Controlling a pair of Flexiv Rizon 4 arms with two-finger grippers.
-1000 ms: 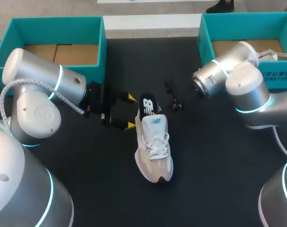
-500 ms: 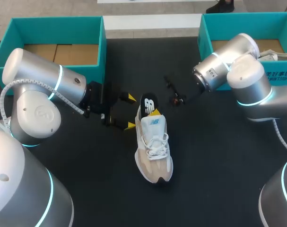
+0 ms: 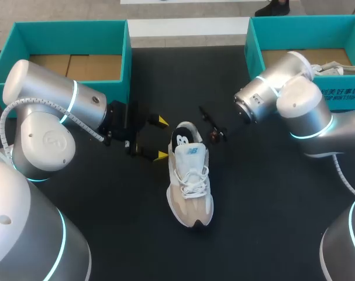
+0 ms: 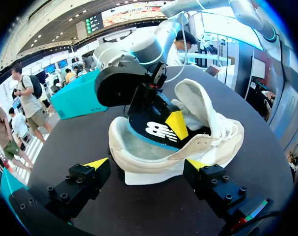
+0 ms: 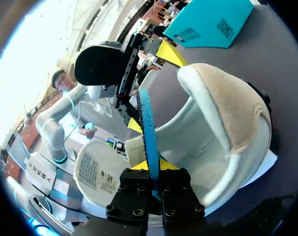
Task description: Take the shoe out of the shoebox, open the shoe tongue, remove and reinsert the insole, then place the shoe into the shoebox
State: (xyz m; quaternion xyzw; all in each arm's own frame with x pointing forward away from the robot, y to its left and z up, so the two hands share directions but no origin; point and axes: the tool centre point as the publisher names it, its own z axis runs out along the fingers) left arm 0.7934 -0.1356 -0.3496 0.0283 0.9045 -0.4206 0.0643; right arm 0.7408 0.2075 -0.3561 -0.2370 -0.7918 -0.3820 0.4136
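Right pincer (image 5: 151,172) first: its two fingers are pressed together on the thin blue edge of the insole (image 3: 181,139), one from each side, so the insole is held fast. The insole is stood up on its edge — its front part is tucked down inside the shoe (image 3: 190,187), and its dark back end is lifted above the heel. The right arm is brought in from the right side, and its pincer is placed at the shoe's opening.

The left pincer (image 3: 160,138) is spread wide, and nothing is held in it. It is pointed at the heel from the left, low over the table (image 3: 271,211). The heel is seen just ahead of the two yellow tips. One tip is placed just beside the shoe's side wall, and the other is seen apart from it. Whether the near tip is touching cannot be told.

The shoe is laid on its sole in the middle of the table, with its toe towards the robot. White laces are seen across its top. It is outside both boxes — the left box (image 3: 127,64) and the right box (image 3: 251,47) are set at the far corners.
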